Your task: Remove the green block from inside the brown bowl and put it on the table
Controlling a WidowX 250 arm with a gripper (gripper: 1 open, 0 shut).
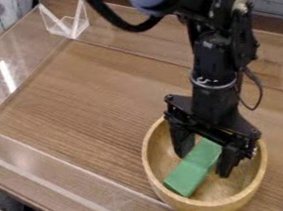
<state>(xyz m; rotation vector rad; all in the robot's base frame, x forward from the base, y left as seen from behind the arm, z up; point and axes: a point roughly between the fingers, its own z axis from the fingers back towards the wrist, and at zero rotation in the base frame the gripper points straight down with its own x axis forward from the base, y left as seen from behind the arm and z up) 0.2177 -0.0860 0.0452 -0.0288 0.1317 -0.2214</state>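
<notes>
The task is at its opening stage: nothing has been lifted yet, and the green block (196, 170) lies flat on the floor of the brown bowl (162, 148), which sits on the table (82, 92) toward the 5 o'clock corner of the view. The gripper (206, 156) points straight down into the bowl with its 2 jaws spread wide, holding nothing. The block runs diagonally from about 7 o'clock to 1 o'clock across the bowl, and its upper end lies between the spread jaws, partly hidden by them. Whether the fingertips touch the block cannot be told. By my judgement, closing on the block, lifting it clear of the rim and setting it on bare tabletop all remain.
</notes>
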